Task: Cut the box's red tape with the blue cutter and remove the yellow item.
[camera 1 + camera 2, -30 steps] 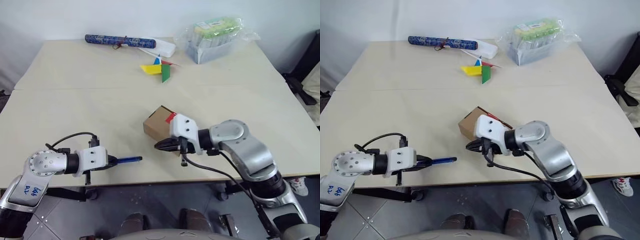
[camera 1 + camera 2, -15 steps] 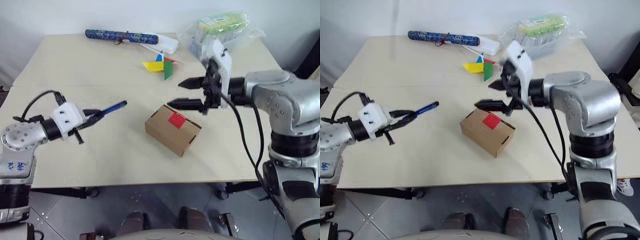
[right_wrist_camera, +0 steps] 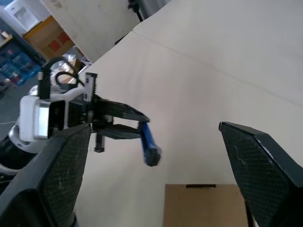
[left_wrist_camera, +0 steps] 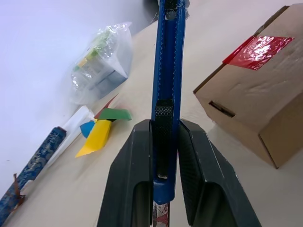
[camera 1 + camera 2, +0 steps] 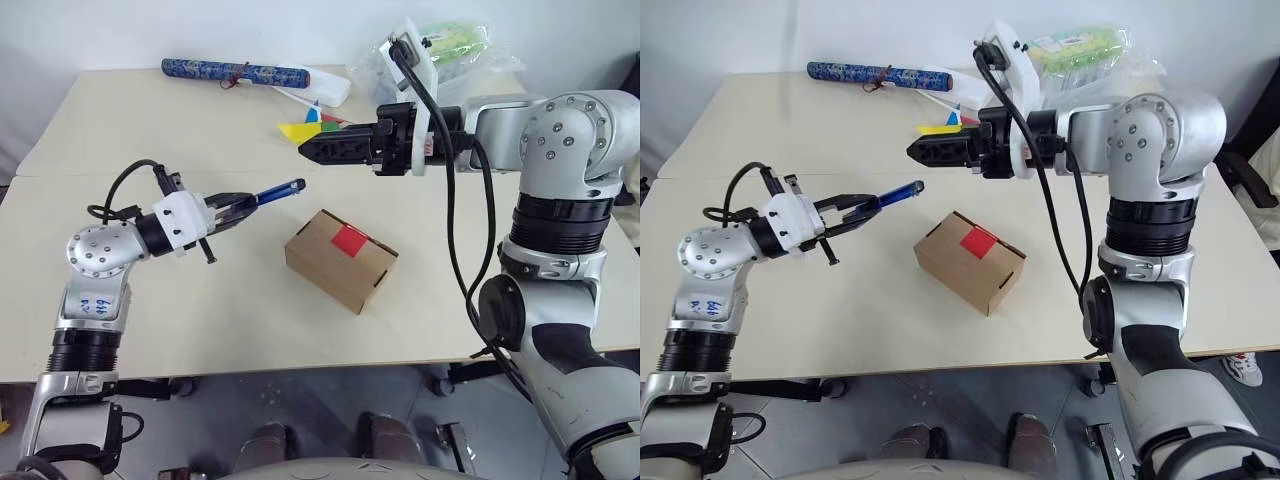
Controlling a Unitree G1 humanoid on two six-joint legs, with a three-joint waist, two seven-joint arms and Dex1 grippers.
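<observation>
Cardboard box [image 5: 341,260] rested closed on the beige table [image 5: 500,280], near the front edge, with the red tape [image 5: 350,240] square on its upper face. Above the table and to the box's left, the left gripper [image 5: 243,203] held the blue cutter [image 5: 279,190], its two black fingers [image 4: 132,179] pressed against the cutter's sides near the rear end. The cutter's tip pointed past the rear of the box and stood clear of it, raised off the surface. The right gripper [image 5: 312,150] hung above the table beyond the box, pointing toward the robot's left, with its jaws spread wide and nothing between them; in the right wrist view its two fingers [image 3: 52,175] framed the cutter and the box's near edge. Behind that gripper lay a multicoloured paper pinwheel [image 5: 305,128]. Farther back, a long dark-blue patterned roll [image 5: 235,72] lay along the rear edge of the table, with a white object [image 5: 325,90] at its right end. A clear plastic-wrapped tray [image 5: 455,45] sat at the rear right corner.
</observation>
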